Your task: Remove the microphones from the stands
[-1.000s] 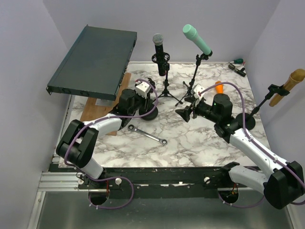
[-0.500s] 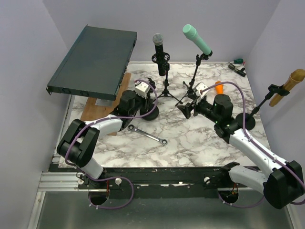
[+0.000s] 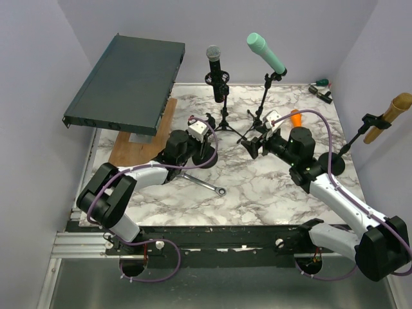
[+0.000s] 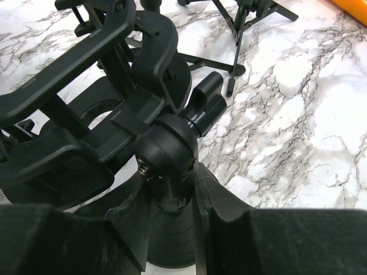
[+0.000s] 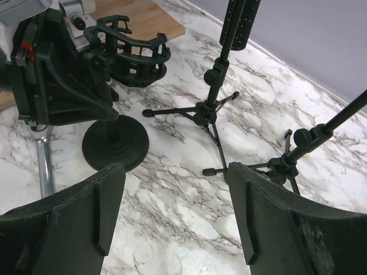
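Observation:
Three microphones stand on stands: a black one (image 3: 215, 67) on a tripod at the back, a teal one (image 3: 265, 53) tilted on a second tripod, and a tan one (image 3: 391, 111) at the far right edge. My left gripper (image 3: 205, 145) is shut on the post of a round-based stand (image 3: 195, 158) that carries an empty black shock mount (image 4: 114, 63). In the left wrist view the gripper (image 4: 170, 192) clamps the post just under its ball joint (image 4: 169, 152). My right gripper (image 3: 252, 147) is open and empty, well above the table near the tripod feet. It also shows in the right wrist view (image 5: 175, 177).
A dark flat rack unit (image 3: 129, 80) leans over a wooden board (image 3: 136, 143) at the left. A wrench (image 3: 201, 184) lies in front of the round base. An orange object (image 3: 295, 117) and small tools (image 3: 320, 88) lie at the back right. Tripod legs (image 5: 207, 117) spread ahead of my right gripper.
My left gripper has shifted a little to the right and nearer, still at the round-based stand. My right gripper has moved slightly away, toward the tripods, and stays open.

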### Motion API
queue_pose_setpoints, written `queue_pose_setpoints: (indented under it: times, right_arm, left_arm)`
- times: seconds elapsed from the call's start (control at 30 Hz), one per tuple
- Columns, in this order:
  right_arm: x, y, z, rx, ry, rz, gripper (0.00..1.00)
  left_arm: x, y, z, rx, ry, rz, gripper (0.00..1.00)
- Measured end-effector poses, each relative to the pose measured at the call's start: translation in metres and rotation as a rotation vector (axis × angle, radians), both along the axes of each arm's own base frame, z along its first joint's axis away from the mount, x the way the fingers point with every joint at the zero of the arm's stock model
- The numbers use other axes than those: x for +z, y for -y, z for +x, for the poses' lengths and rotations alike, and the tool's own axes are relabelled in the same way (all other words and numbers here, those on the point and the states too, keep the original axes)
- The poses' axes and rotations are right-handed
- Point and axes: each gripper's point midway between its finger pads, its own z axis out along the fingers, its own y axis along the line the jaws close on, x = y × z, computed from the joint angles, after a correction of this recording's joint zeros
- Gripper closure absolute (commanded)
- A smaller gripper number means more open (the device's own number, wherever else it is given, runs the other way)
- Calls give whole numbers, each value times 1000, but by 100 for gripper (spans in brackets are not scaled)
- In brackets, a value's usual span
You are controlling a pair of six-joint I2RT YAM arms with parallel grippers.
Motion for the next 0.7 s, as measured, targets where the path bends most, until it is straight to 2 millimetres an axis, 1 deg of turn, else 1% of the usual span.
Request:
queue_pose_setpoints:
  times: [0.13,0.33,0.43,0.53,0.6,0.7]
  right_arm:
    - [0,3,4,-24,5,-1,20]
    - [-8,18,23,-131,-28,3,20]
    - [-5,26,36,-191,-39,16,20]
    - [1,32,44,-239,-33,36,20]
    - [6,37,48,-270,-23,47,20]
    - [15,42,53,-303,-2,60,20]
  left_arm:
    - [0,1,-5,-3,0,15,67]
    - [-2,-2,-8,-5,-11,36,35]
    - [-3,-3,-11,-7,-19,46,25]
    - [4,-4,-11,-8,-6,45,9]
    - [11,-5,-13,-11,10,44,2]
    - [29,-7,-16,-18,48,41,1]
